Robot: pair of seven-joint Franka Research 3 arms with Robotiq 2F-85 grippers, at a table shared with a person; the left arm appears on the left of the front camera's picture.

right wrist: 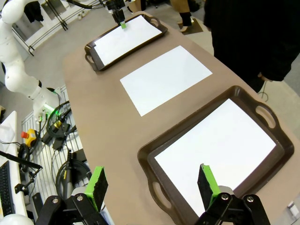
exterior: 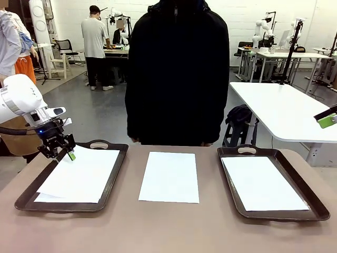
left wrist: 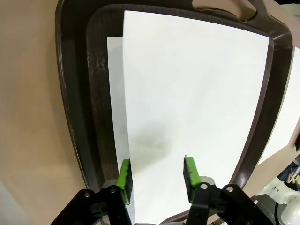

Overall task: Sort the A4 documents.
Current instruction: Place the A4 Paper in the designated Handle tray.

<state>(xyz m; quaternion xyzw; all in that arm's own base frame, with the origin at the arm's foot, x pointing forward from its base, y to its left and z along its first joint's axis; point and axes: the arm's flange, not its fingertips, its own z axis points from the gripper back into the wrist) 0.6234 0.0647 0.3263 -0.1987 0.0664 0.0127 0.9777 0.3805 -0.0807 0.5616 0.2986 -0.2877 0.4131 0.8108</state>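
Observation:
Four white A4 documents are in sight. One sheet [exterior: 169, 176] lies flat on the bare table in the middle. Another sheet [exterior: 263, 183] rests in the right tray [exterior: 310, 196]. In the left tray [exterior: 113, 179] a top sheet [left wrist: 187, 93] lies skewed over a lower sheet [left wrist: 115, 93] whose edge peeks out. My left gripper [exterior: 63, 150] hovers over that tray's far left corner, open [left wrist: 157, 177], with nothing between its green pads [left wrist: 124, 180]. My right gripper [right wrist: 152, 185] is open and high above the right tray [right wrist: 159, 154], off the table's right side [exterior: 326, 120].
A person in a black coat [exterior: 178, 74] stands at the far edge of the table, behind the middle sheet. Both trays are dark brown with handle cut-outs [exterior: 99, 144]. Bare tabletop [exterior: 168, 226] runs along the near edge and between the trays.

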